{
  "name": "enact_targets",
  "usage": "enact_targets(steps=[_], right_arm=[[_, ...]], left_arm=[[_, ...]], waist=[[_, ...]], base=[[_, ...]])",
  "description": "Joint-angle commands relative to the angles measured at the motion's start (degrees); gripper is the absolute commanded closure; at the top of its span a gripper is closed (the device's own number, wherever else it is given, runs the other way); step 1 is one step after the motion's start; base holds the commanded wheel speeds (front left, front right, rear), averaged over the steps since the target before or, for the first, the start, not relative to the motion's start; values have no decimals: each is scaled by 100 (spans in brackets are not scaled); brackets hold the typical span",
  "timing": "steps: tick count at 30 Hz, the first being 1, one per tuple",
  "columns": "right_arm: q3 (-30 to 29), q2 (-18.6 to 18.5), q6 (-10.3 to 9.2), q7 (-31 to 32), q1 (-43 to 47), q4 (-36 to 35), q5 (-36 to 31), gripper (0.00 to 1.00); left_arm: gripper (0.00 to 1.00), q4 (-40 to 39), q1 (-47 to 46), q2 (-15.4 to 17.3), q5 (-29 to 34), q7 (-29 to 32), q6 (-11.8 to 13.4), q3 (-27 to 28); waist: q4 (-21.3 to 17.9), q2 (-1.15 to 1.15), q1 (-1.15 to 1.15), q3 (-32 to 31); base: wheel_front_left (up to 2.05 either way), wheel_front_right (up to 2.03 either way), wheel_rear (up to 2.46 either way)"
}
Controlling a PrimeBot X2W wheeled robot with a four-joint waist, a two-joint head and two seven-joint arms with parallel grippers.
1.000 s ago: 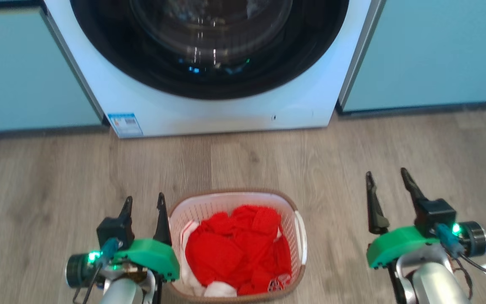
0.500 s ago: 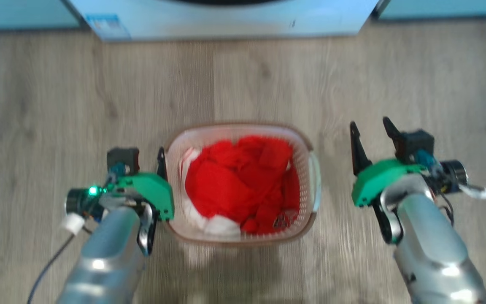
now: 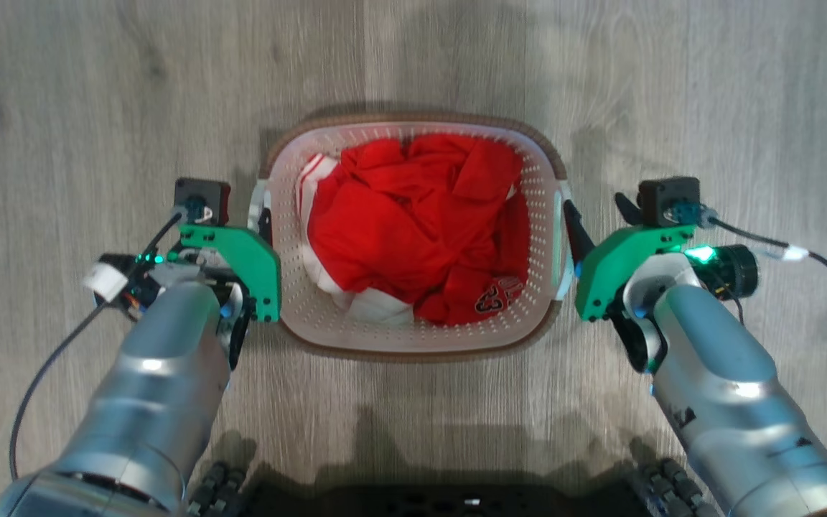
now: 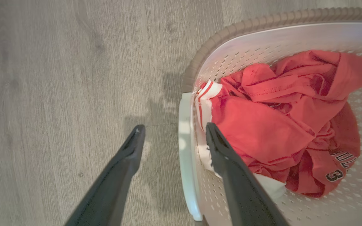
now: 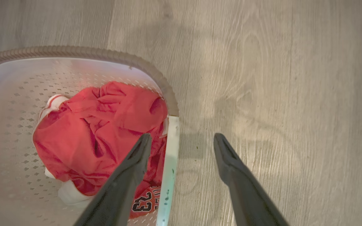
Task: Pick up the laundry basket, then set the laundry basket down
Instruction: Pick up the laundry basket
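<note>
left gripper (image 4: 174, 127) spread, straddling left handle (image 4: 185, 150) of laundry basket (image 3: 413, 337); right gripper (image 5: 182, 136) spread, straddling right handle (image 5: 170, 150). Basket sits between them, neither clamped.

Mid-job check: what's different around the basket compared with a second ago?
The right gripper swung inward from well clear of the laundry basket and now straddles its right handle, open. The left gripper, already beside the left handle, straddles it, open too. Nothing is gripped yet. The head view shifted because the camera tipped down. The laundry basket on the floor and its red clothes look unchanged.
</note>
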Motion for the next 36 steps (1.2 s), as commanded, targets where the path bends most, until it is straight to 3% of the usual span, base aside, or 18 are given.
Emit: enact_targets(steps=[1, 17, 36], right_arm=[[218, 63, 9, 45, 49, -25, 191, 0], [988, 63, 9, 444, -566, 713, 1279, 0], [1609, 63, 9, 602, -1094, 1280, 2097, 0]], left_arm=[[0, 12, -63, 140, -8, 27, -40, 37], [0, 173, -518, 140, -237, 932, -472, -440], [0, 116, -710, 140, -462, 1381, -499, -1140]], waist=[[9, 0, -1, 176], [64, 0, -1, 650], [147, 0, -1, 1030]], base=[[0, 0, 0], [0, 0, 0], [0, 0, 0]])
